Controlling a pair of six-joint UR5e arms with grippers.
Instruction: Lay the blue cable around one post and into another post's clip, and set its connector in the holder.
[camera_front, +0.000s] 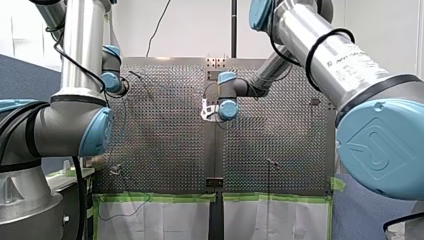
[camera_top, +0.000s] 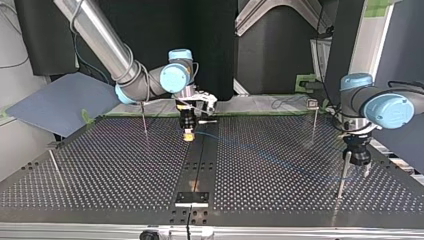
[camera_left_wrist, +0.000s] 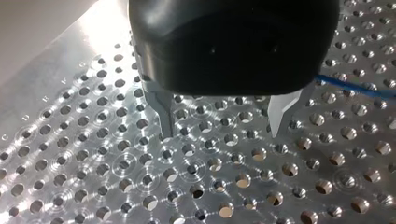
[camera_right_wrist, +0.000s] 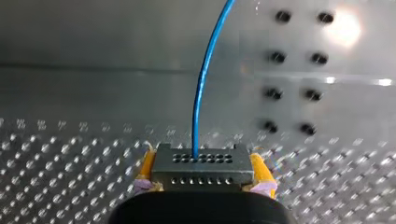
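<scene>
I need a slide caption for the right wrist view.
Yellow-padded right gripper clamps a dark rectangular connector; its thin blue cable runs ahead over the perforated metal table.

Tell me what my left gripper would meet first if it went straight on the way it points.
Probably the perforated table: nothing lies between the left gripper's open fingers; the blue cable passes beside it.

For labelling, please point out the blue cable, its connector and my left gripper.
blue cable (camera_right_wrist: 195, 116): right wrist view, mid-length.
connector (camera_right_wrist: 203, 169): right wrist view, its face.
left gripper (camera_left_wrist: 222, 134): left wrist view, between its fingertips.
</scene>
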